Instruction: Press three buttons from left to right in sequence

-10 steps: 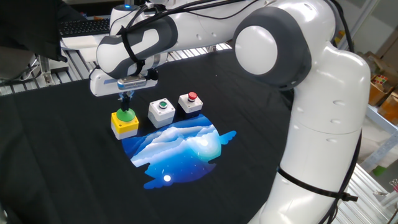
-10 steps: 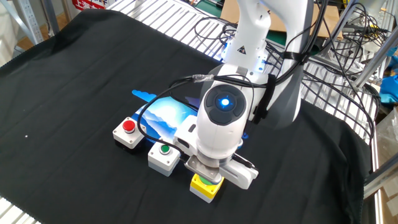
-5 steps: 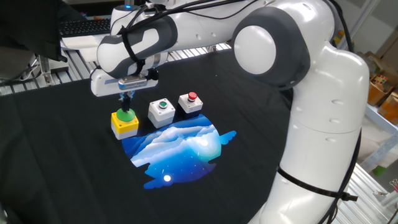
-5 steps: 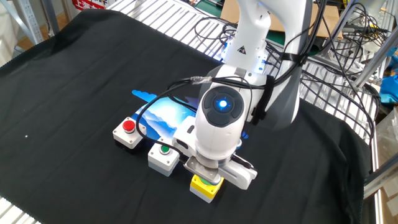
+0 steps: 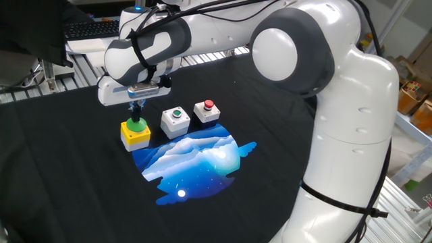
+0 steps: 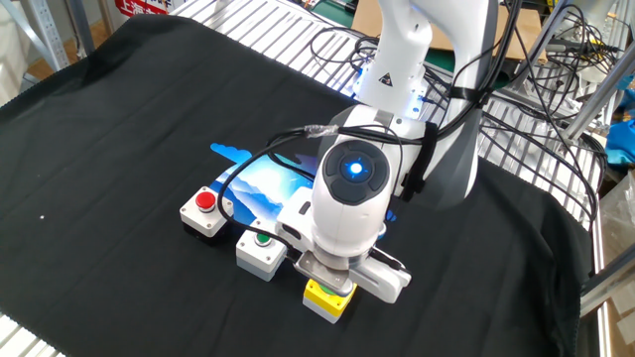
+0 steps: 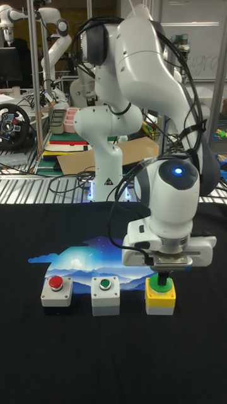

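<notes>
Three buttons stand in a row on the black cloth. The yellow box with the green dome (image 5: 135, 131) (image 7: 160, 294) is at the left in one fixed view. The white box with a green button (image 5: 175, 120) (image 6: 261, 248) (image 7: 105, 294) is in the middle. The white box with a red button (image 5: 207, 111) (image 6: 203, 211) (image 7: 55, 293) is at the other end. My gripper (image 5: 138, 111) (image 7: 162, 278) points straight down onto the green dome, its fingertips pressed together at the dome's top. In the other fixed view the wrist hides most of the dome and only a green sliver of it shows above the yellow box's front (image 6: 325, 297).
A blue and white picture (image 5: 196, 158) is printed on the cloth just behind the buttons. Metal racks with cables (image 6: 516, 89) edge the table. A keyboard (image 5: 91, 30) lies beyond the cloth's far corner.
</notes>
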{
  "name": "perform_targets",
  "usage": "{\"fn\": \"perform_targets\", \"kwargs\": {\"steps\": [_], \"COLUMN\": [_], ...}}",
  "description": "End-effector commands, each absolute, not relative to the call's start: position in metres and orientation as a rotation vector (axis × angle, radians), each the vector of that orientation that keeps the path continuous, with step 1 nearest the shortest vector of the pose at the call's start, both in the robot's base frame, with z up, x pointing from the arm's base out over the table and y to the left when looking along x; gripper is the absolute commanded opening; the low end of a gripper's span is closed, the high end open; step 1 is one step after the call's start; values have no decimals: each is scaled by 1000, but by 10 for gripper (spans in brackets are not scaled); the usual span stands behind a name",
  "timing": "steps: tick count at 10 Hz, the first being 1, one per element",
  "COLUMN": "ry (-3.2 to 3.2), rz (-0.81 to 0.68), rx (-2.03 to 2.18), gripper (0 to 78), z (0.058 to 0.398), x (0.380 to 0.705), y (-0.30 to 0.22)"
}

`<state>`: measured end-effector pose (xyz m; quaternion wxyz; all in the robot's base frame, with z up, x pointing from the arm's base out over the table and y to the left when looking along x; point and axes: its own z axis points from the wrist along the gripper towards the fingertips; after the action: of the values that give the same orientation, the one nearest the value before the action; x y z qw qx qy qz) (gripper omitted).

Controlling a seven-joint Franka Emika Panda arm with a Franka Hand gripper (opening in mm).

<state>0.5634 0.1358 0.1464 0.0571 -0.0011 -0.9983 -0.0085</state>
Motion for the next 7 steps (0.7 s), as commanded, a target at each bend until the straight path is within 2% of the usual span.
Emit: {"fn": "perform_targets", "kwargs": {"steps": [1, 7], "ry": [-3022, -3012], "rz": [-21, -10], "rx": [-5, -6], "gripper": [11, 11], "z": [148, 147], "x": [564, 564], "y": [136, 136]}}
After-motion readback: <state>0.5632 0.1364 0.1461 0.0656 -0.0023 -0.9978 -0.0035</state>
